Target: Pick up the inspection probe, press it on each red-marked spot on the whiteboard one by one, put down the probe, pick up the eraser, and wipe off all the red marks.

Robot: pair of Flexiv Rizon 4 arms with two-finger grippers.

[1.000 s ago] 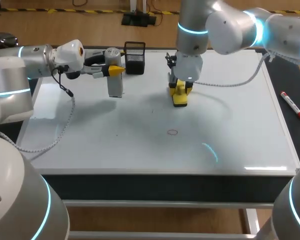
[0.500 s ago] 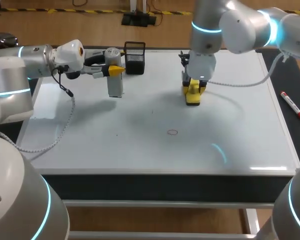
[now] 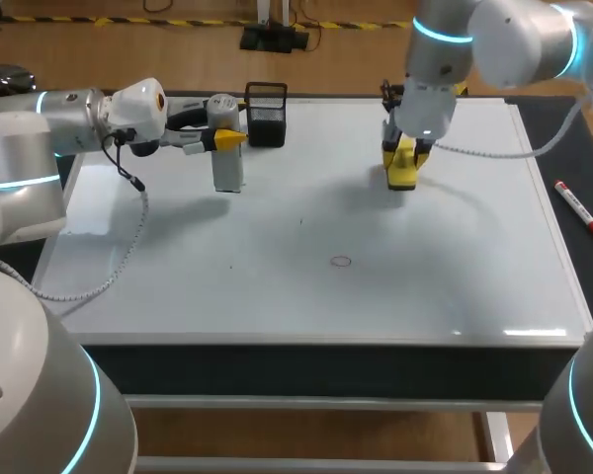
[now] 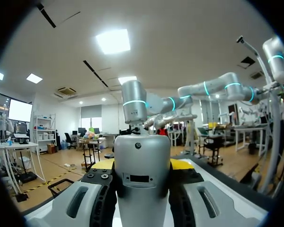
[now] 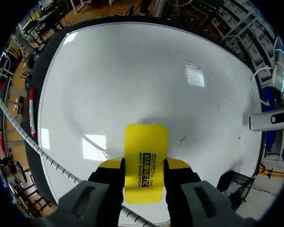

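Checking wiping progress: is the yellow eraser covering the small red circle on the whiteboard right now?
No, the eraser is toward the far side of the whiteboard, while the red circle lies uncovered, nearer the front edge.

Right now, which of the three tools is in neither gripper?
The red marker, lying loose right of the whiteboard; the left gripper clamps the probe, the right gripper the eraser.

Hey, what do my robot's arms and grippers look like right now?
The left arm and right arm are rounded silver-grey tubes with glowing cyan rings at the joints. A grey cable loops from the left wrist, and a ribbed cable trails from the right. The left gripper and right gripper have black-and-grey fingers with yellow tips.
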